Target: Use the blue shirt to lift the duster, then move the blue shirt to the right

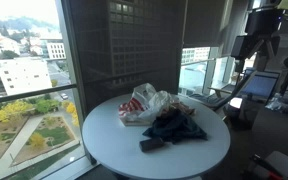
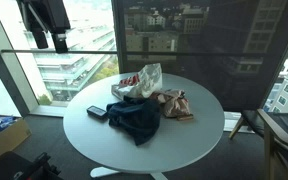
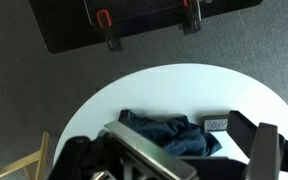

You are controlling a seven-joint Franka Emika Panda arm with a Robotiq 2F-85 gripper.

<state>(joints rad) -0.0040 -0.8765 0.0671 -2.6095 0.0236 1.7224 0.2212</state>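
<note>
The dark blue shirt (image 1: 174, 127) (image 2: 134, 118) lies crumpled in the middle of the round white table (image 1: 104, 135) (image 2: 199, 135). In the wrist view the shirt (image 3: 169, 135) sits between my fingers, far below. The duster (image 2: 97, 112) (image 1: 151, 145) (image 3: 216, 122), a small black block with a pale label, lies on the table right beside the shirt's edge. My gripper (image 1: 256, 45) (image 2: 46, 35) (image 3: 196, 150) hangs high above the table, open and empty, touching nothing.
A crinkled plastic bag (image 1: 144, 103) (image 2: 139, 82) and a brown bundle (image 2: 174, 103) lie behind the shirt. A wooden chair (image 2: 269, 130) (image 3: 24, 165) stands near the table. Large windows (image 1: 24, 70) are close by.
</note>
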